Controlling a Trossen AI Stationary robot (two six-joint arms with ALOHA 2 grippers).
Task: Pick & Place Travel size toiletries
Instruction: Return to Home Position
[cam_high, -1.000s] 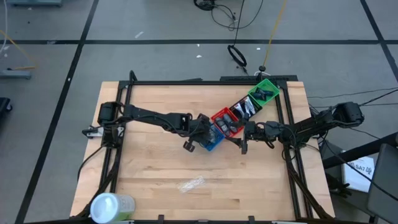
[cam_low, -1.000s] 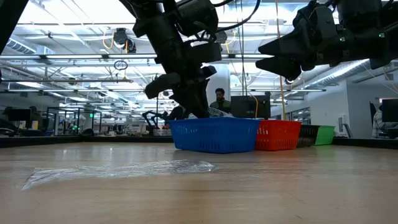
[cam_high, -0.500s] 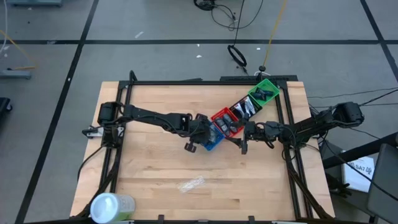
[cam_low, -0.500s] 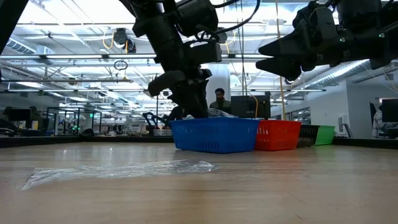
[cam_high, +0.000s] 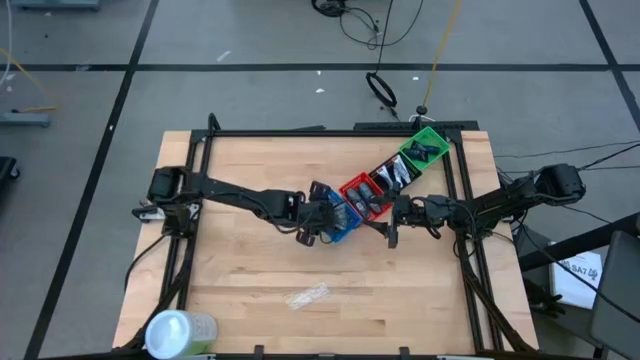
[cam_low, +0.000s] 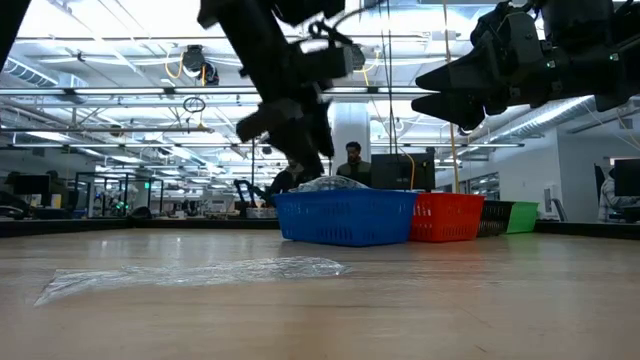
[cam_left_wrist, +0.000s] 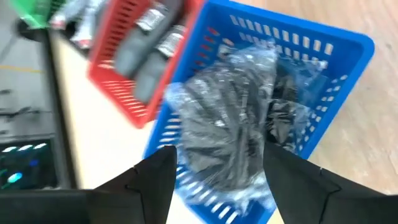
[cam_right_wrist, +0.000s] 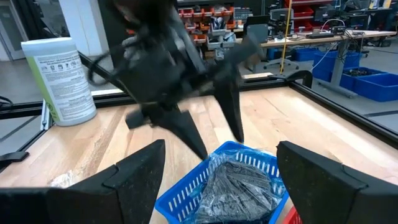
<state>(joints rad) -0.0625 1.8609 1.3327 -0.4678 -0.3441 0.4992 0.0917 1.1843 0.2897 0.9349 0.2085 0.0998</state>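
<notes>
A dark toiletry pack in crinkled clear plastic (cam_left_wrist: 233, 121) lies in the blue basket (cam_high: 338, 220), its top showing over the rim (cam_low: 330, 184). My left gripper (cam_left_wrist: 217, 180) stands open just above it, one finger on either side, touching nothing; it shows above the basket's left end (cam_low: 298, 150). The red basket (cam_left_wrist: 118, 81) beside it holds dark grey oblong packs (cam_left_wrist: 140, 53). To the right of the baskets my right gripper (cam_high: 392, 232) hangs open and empty, above the table (cam_low: 450, 100).
Blue, red, a dark one (cam_high: 393, 173) and green (cam_high: 422, 150): the baskets stand in a slanted row toward the far right. A clear crumpled wrapper (cam_high: 308, 295) lies on the near table. A white-topped green container (cam_high: 180, 332) stands at the near left corner.
My left gripper has opened and let go of the plastic-wrapped pack, which now lies in the blue basket. The gripper has then risen clear of the basket's rim. My right gripper has kept still.
</notes>
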